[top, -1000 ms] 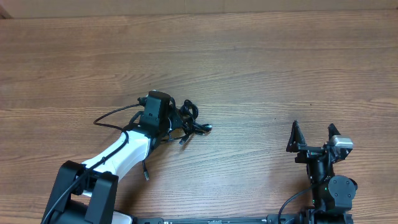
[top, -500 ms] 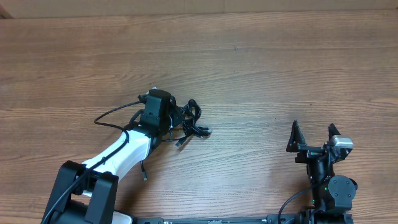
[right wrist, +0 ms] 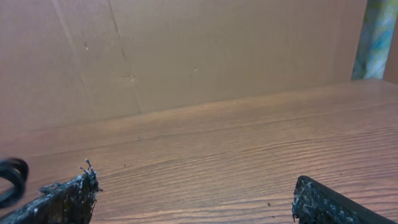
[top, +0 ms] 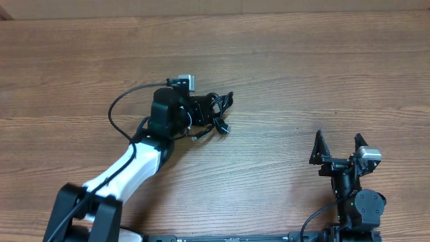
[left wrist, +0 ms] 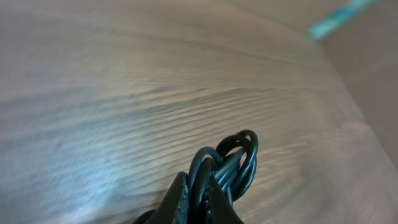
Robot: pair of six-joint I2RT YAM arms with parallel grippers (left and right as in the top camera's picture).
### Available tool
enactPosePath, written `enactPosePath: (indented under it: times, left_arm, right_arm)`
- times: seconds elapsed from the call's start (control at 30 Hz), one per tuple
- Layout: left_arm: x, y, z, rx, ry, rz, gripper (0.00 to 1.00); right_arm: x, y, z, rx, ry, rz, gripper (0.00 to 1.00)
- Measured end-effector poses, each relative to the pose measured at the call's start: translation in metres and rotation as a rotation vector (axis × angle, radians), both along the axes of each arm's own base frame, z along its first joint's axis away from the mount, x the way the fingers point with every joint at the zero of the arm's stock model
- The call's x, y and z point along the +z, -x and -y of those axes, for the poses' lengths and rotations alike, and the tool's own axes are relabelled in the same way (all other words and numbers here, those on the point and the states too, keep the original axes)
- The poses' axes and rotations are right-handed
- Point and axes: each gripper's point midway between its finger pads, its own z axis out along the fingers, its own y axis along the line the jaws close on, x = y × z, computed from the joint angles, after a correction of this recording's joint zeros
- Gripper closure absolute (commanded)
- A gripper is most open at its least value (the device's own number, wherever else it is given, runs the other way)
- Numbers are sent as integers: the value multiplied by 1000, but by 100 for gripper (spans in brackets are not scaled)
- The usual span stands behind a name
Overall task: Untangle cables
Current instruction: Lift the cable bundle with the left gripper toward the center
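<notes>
The left hand point(top: 196, 109) has just clamped shut on the cables point(top: 218, 113) and shifted the clump, now left of centre over the bench point(top: 302, 67); untangling can start, though the right hand point(top: 338, 146) idles open

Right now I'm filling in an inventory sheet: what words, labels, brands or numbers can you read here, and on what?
None can be read.
The cables in the left gripper, the right gripper and the table show no print or label.
The teal strip past the table's edge is blurred; any marking there cannot be told.
</notes>
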Motion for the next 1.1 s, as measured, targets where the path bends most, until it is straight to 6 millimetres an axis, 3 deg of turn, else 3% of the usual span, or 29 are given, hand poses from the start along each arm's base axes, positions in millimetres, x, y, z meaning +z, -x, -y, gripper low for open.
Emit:
enactPosePath:
  times: [0.17,0.43,1.1]
  left_arm:
    - [35,15,6,-108,-28,124,96]
    - [68,34,7,-204,-20,221,96]
    - [90,91,42,-565,151,228,96]
  right_arm:
    - [0,0,0,0,0,-1,0]
    - [0,0,0,0,0,0,0]
    - [0,0,0,0,-1,0,0]
